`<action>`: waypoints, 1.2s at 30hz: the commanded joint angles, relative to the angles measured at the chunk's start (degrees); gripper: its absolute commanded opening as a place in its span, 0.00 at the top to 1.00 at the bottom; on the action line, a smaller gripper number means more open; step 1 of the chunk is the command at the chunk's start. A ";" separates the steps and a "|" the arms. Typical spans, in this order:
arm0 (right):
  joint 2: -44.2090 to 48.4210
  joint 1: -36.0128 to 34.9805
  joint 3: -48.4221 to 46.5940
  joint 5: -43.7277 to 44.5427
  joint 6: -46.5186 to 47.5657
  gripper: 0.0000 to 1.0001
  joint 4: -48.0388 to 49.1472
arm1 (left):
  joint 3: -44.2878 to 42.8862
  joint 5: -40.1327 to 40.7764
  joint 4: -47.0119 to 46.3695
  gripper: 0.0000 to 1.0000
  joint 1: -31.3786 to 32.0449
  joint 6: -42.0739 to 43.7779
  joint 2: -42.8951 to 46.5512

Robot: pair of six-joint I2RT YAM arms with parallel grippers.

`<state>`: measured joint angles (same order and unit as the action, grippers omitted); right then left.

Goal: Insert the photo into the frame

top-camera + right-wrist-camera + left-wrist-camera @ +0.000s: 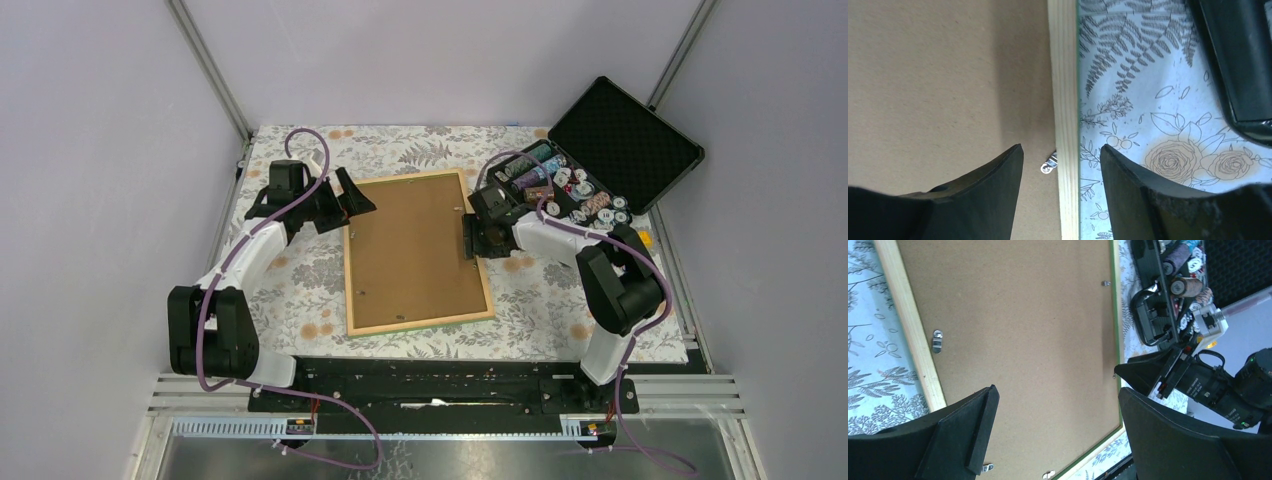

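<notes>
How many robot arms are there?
2. The left black-and-white robot arm reaches the left side of the face-down light wood picture frame; the right black-and-white robot arm reaches its right side, near the open black case of thread spools. None looks hidden.

Enclosure: plain pale grey walls (100, 150) on the left, rear and right, unmarked. Aluminium posts (210, 70) rise at both rear corners. Pale tablecloth (300, 290), printed with grey ferns and tan roses, lies flat across the work surface. At the near edge, a black mounting plate (430, 375) sits on ribbed aluminium rails (700, 395), with a brushed metal surface (500, 450) below. Lighting is even and diffuse, with soft shadows only
</notes>
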<state>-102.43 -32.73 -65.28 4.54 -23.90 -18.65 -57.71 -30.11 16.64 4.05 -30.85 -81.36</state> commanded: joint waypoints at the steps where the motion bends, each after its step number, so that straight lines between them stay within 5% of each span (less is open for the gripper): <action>1: 1.08 -0.81 1.92 1.40 -1.06 0.37 0.56 | -3.43 4.84 1.94 0.01 0.08 1.24 -0.67; 11: -0.11 -1.93 3.38 1.61 -0.71 0.62 1.17 | -3.94 6.06 2.84 0.01 -0.01 1.54 -0.92; 18: -0.01 -1.96 4.45 3.16 -1.00 0.92 2.52 | -3.74 5.79 2.59 0.01 0.07 1.43 -0.85; 22: 0.94 -1.95 3.12 2.24 -0.45 0.97 3.09 | -3.77 5.54 2.58 0.01 0.08 1.42 -0.98; 23: 1.33 -1.90 2.56 2.41 -0.06 0.95 3.10 | -3.67 5.58 2.52 0.01 0.08 1.41 -0.99; 26: 2.16 -1.87 0.24 3.88 1.37 0.62 2.76 | -3.64 5.37 2.49 0.01 0.08 1.40 -0.82; 36: -4.77 -0.98 -11.47 4.50 5.49 0.32 0.88 | -3.34 4.29 1.77 0.01 0.16 1.19 -0.27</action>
<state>-103.48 -33.98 -71.24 6.76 -21.34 -17.43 -58.94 -24.82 20.86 4.05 -30.22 -82.35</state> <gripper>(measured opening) 0.659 0.987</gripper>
